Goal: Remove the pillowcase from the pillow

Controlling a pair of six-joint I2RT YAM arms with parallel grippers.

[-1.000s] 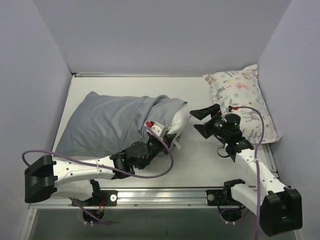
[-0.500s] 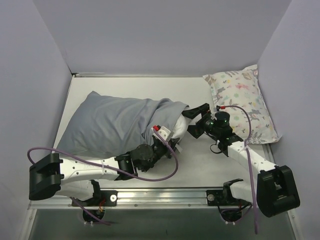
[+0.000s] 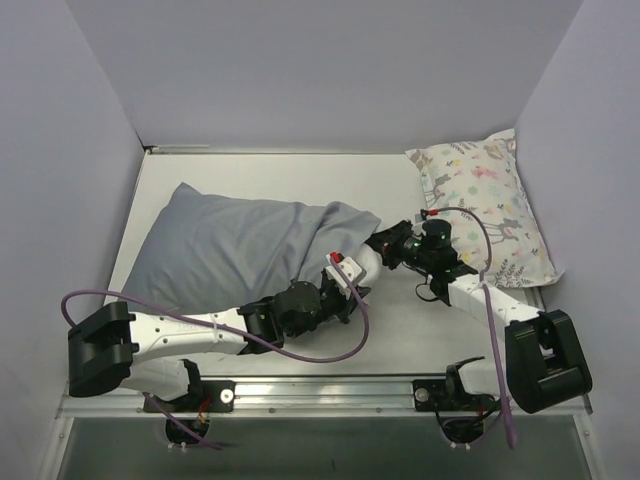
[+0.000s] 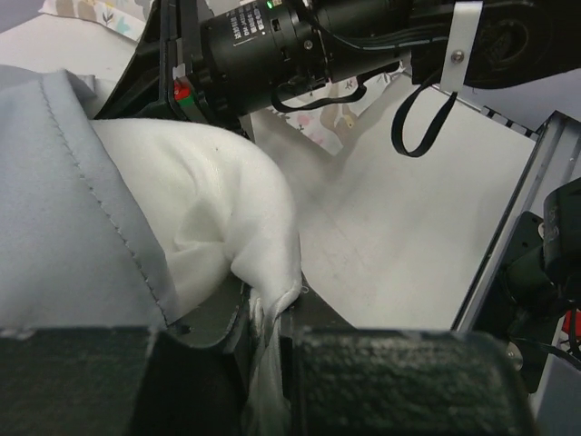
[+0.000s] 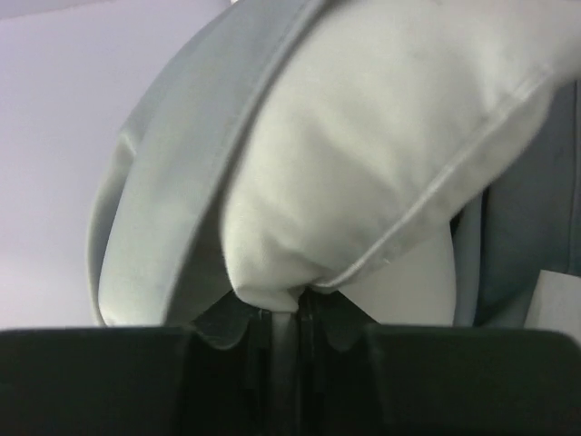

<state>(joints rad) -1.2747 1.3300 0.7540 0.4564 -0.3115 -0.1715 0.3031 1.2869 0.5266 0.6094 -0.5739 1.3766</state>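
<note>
Top external shows the pillow (image 3: 365, 264) centre-left, its white right end poking from the pillowcase (image 3: 230, 245). Left gripper (image 3: 351, 286) and right gripper (image 3: 378, 251) both pinch that end. Extraction looks under way; the next move seems to call for a rightward pull.

The left pincer (image 3: 347, 283) and the right pincer (image 3: 383, 247) meet at the white end of the pillow (image 3: 366, 259). The pillow pokes out of the grey pillowcase (image 3: 230, 245), which spreads leftward from the left pincer. Beyond the right pincer, a patterned pillow (image 3: 490, 200) lies on the bench (image 3: 300, 175).
</note>
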